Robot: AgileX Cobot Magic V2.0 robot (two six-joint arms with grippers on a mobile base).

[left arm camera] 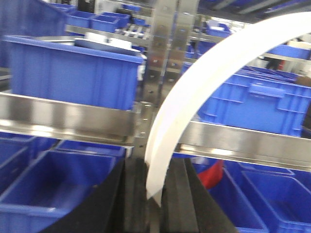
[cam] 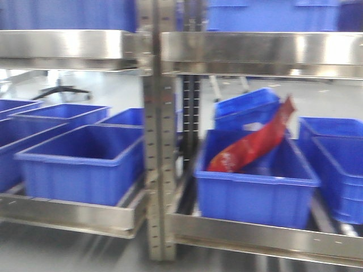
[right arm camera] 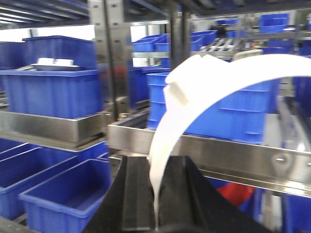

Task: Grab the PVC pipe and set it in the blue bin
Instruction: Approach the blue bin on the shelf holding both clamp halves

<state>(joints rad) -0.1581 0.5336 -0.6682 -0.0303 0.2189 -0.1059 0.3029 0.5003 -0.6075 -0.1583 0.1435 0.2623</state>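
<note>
White PVC pipe, pinched by its end in the right gripper, looks light, stiff and slick; the left gripper clamps a flat strap.

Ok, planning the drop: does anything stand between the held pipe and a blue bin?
The steel shelf rail crosses behind the pipe in the right gripper; the open bin lower left has nothing visible over it.

Before me the lower steel shelf bears blue bins in rows; one sits at the front lip left of the upright post; another right of it; more stand beside and behind both.
</note>
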